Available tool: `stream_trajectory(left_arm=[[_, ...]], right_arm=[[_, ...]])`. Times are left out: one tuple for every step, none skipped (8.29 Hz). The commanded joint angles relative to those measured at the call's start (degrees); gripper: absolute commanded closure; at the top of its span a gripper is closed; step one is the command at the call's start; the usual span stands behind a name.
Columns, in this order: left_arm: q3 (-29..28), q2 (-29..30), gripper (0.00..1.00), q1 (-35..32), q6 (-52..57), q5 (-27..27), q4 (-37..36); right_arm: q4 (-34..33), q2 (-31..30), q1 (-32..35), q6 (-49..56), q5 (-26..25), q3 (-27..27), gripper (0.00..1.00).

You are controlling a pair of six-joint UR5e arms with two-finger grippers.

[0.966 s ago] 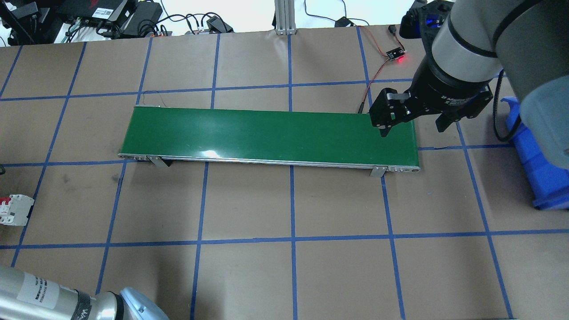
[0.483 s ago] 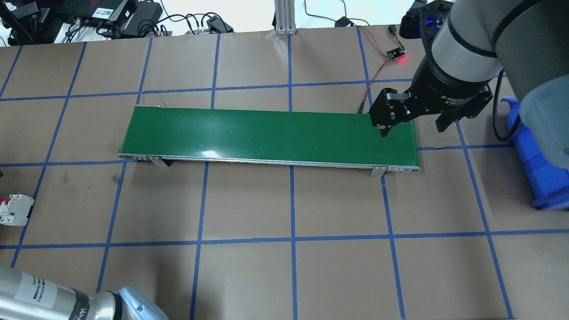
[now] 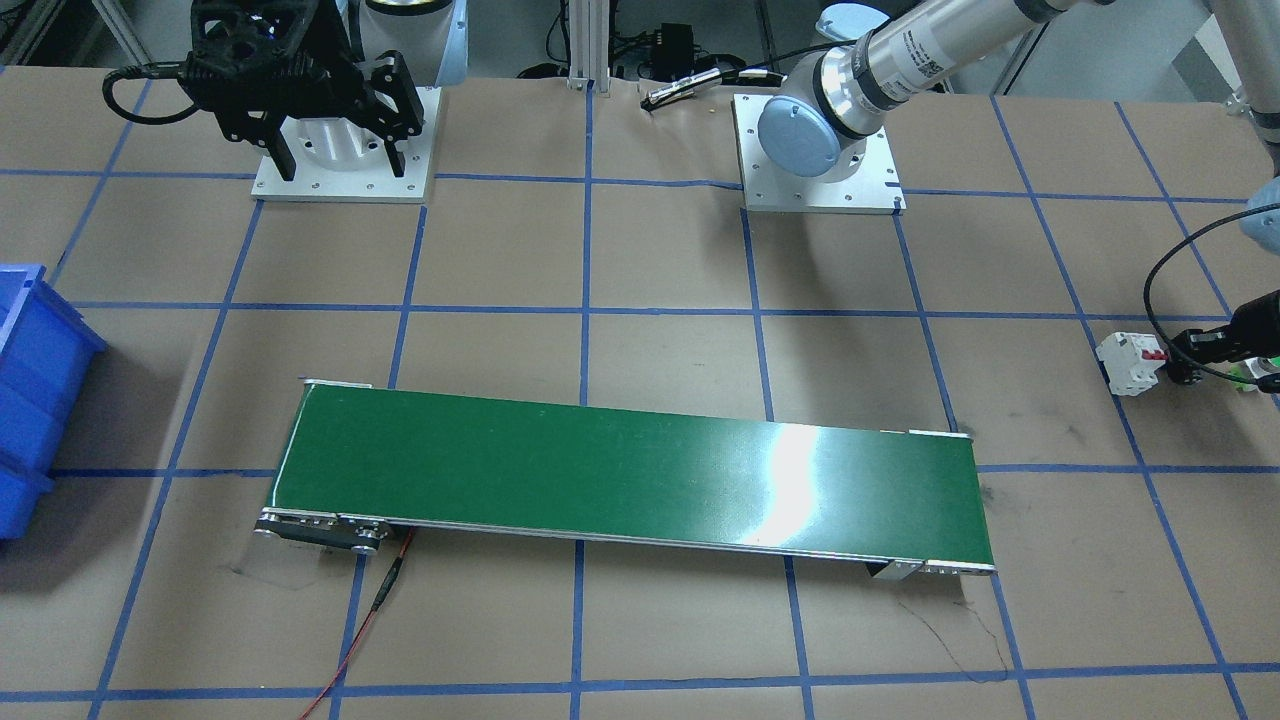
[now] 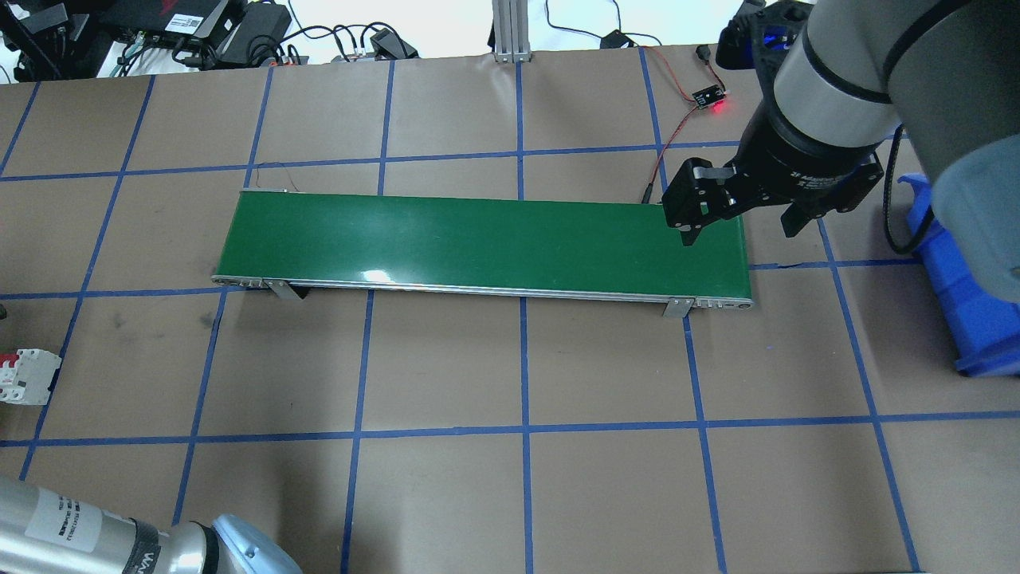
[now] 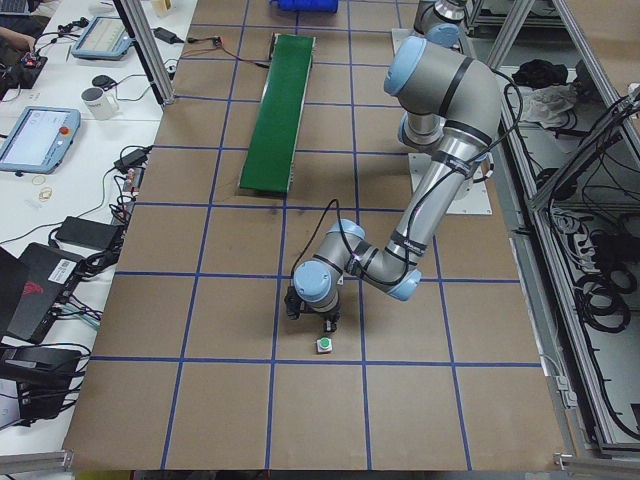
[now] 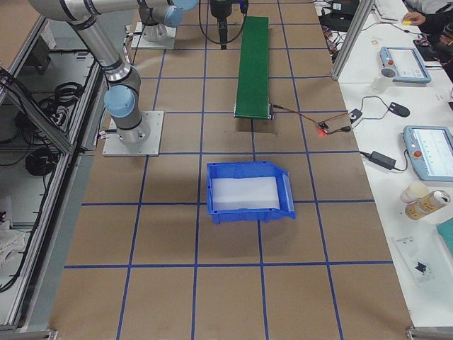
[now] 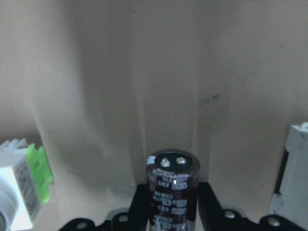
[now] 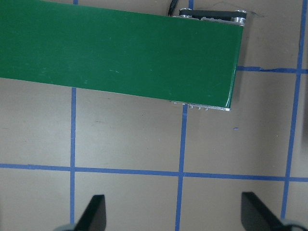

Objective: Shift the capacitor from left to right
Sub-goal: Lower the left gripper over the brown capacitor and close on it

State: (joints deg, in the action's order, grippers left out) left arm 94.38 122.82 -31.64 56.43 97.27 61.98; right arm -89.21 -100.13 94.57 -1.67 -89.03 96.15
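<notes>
The capacitor, a dark cylinder with two metal terminals on top, stands upright between the fingers of my left gripper, which press on both its sides. This gripper is low over the table at my far left, between the white breaker and a green-capped push button. The exterior left view shows it too. My right gripper is open and empty, above the right end of the green conveyor belt.
The blue bin stands beyond the belt's right end; it also shows in the exterior right view. A small sensor board with a red light and its wires lie behind the belt's right end. The white breaker sits at the left edge.
</notes>
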Motion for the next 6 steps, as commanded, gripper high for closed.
stream_trajectory(left_arm=[[-0.43,-0.82,0.77,0.09,-0.44,-0.33,0.59],[-0.60,-1.44,0.82,0.00,-0.44,-0.50,0.68],[-0.69,-2.32,0.83,0.00,-0.62,-0.77,1.03],[-0.86,-4.33,0.84,0.09,-0.70,-3.03,1.12],[-1.04,-7.04,0.84,0.09,-2.01,-4.71,1.91],[-1.30,-9.59,0.85,0.09,-3.68,-5.68,5.22]], right_arm=[[0.00,0.02,0.00,0.00,0.00,0.00,0.00],[0.00,-0.06,0.09,0.00,0.00,0.00,0.00],[0.00,0.02,0.00,0.00,0.00,0.00,0.00],[0.00,0.02,0.09,0.00,0.00,0.00,0.00],[0.00,-0.06,0.09,0.00,0.00,0.00,0.00],[0.00,0.02,0.00,0.00,0.00,0.00,0.00]])
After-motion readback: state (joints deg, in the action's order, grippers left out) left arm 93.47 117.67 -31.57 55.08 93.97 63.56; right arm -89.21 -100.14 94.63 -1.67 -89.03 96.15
